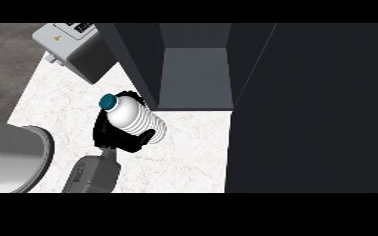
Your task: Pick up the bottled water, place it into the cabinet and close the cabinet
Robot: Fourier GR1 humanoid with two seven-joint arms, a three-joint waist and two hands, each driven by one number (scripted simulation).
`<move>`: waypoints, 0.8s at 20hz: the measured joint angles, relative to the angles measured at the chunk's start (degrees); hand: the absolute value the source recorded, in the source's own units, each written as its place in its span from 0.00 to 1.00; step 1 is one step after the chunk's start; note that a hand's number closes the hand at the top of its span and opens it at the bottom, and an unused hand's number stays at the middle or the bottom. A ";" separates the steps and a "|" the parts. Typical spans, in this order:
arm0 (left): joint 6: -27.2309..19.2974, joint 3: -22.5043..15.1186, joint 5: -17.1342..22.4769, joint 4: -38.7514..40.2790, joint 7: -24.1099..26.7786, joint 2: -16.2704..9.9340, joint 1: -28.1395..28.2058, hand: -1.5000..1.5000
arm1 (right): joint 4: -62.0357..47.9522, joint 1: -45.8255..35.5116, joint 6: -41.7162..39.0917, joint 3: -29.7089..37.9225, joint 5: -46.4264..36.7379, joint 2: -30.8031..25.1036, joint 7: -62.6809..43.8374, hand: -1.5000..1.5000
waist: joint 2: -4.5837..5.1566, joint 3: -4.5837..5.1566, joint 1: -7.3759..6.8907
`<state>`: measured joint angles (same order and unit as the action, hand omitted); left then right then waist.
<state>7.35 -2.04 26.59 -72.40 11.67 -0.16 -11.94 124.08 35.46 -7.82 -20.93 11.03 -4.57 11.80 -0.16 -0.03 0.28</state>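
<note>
The bottled water point(134, 116) sits in my left hand point(118, 136), lifted over the white marble table point(184, 155). It is tilted, its teal cap pointing up and to the left, its ribbed white body slanting down to the right. The black fingers curl round the lower part of the bottle from below and behind, with one dark finger showing across its base — a wrapped grasp, not a flat push. The grey forearm comes in from the lower edge beneath it.

Just right of the bottle and a little above stands the dark cabinet point(196, 70); its left wall's lower corner is near the bottle's shoulder, and the opening shows a grey floor inside. The open cabinet door point(303, 110) fills the whole right side as a tall dark panel. Bare table lies below and to the left of the bottle. A toaster point(74, 47) stands at upper left — well apart — and a grey rounded shape point(22, 155) fills the lower left edge.
</note>
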 measured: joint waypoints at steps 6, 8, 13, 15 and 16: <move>-11.28 -5.83 -0.45 -1.43 -2.65 0.08 -6.80 1.00 | -0.82 -1.31 1.09 -0.65 -0.27 0.21 -0.18 0.00 | 0.08 0.04 0.17; -15.00 -7.89 -0.13 -0.87 -2.32 -0.26 -8.02 1.00 | -2.00 -1.84 1.53 -0.97 -0.59 0.60 0.20 0.00 | 0.03 0.10 0.09; -22.32 -10.99 -3.31 1.00 -1.69 -0.54 -10.82 1.00 | -2.23 -2.12 1.20 -0.81 0.05 0.07 0.48 0.00 | -0.10 0.18 0.10; -24.59 -11.78 -4.48 2.64 -0.92 -0.40 -12.45 1.00 | -1.97 -2.50 1.06 -0.49 0.57 -0.22 0.06 0.00 | -0.12 0.16 0.26; -25.93 -12.07 -5.02 3.02 -1.11 -0.39 -12.84 1.00 | -2.31 -2.46 1.08 -0.69 0.27 -0.17 0.47 0.00 | -0.17 0.18 0.22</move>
<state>-18.58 -14.11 21.56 -69.39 10.56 -0.56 -24.78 121.77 33.00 -6.74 -21.62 11.31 -4.73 12.28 -0.33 0.15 0.50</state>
